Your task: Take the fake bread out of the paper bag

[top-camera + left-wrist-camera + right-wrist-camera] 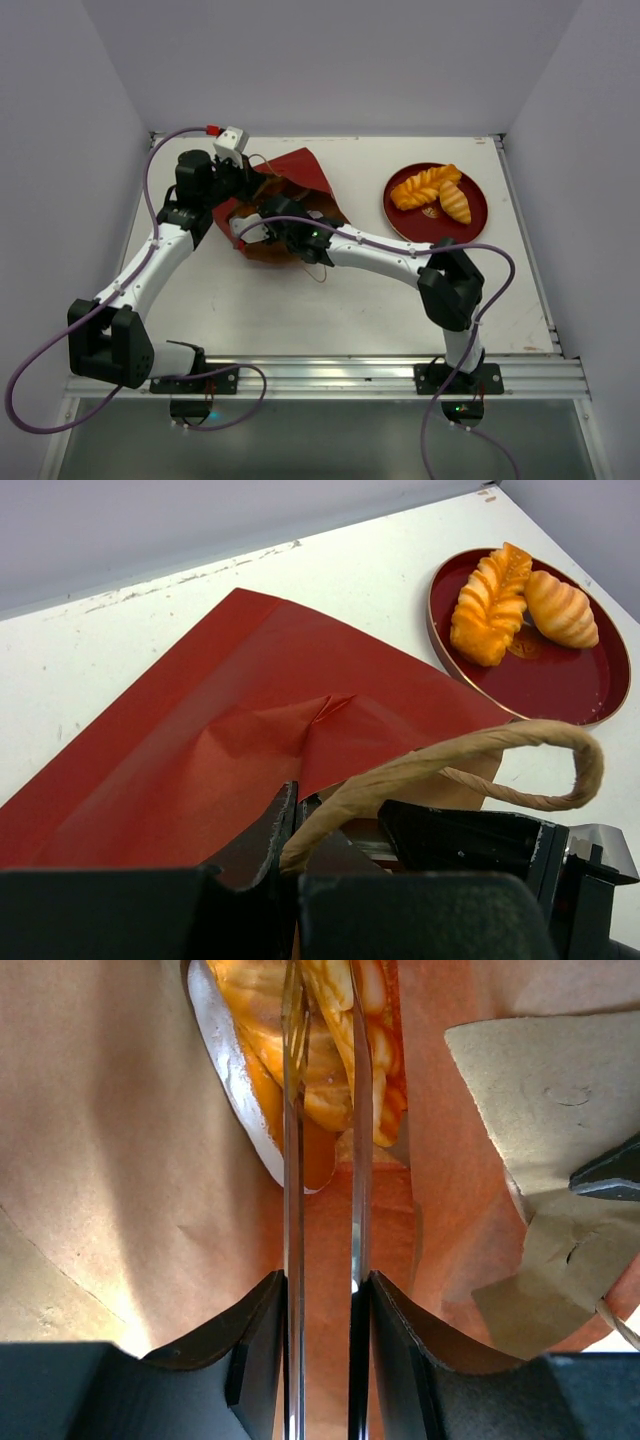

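The red paper bag [300, 180] lies on its side on the table, its mouth toward the arms. My left gripper [240, 190] is shut on the bag's rim by a tan loop handle [480, 750]; the red outside [220, 740] fills the left wrist view, with the jaws [290, 810] closed on the paper. My right gripper [260, 232] reaches into the mouth. In the right wrist view its thin fingers [326, 1020] stand close together around a glossy orange pastry [330, 1060] deep inside the brown kraft interior [120, 1160]. Two more pastries [420, 187] [455, 202] lie on the plate.
The round red plate [470, 225] sits at the back right, also in the left wrist view [560, 685]. Grey walls enclose the table on the left, back and right. The right arm's forearm [370, 245] stretches across the table's middle toward the bag.
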`<state>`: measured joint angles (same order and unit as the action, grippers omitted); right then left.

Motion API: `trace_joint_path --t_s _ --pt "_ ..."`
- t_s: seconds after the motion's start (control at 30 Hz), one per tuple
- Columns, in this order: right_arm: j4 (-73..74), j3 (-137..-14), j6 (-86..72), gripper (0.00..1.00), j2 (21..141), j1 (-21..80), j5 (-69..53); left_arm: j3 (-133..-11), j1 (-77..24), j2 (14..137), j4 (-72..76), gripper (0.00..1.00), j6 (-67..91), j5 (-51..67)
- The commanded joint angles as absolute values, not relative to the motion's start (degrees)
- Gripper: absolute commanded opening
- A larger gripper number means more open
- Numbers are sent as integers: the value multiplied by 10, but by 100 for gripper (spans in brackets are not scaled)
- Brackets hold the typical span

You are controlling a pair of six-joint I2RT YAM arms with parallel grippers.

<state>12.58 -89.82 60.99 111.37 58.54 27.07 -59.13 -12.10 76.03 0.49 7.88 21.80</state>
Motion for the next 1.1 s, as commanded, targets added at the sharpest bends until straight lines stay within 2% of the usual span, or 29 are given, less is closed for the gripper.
trace_joint_path --t_s 0.0,1.07 --pt "109 -929 616 41 1123 586 290 -585 -123 744 1 0 72 214" --pt "91 -906 601 44 1095 586 305 -585 -122 744 1 0 70 214"
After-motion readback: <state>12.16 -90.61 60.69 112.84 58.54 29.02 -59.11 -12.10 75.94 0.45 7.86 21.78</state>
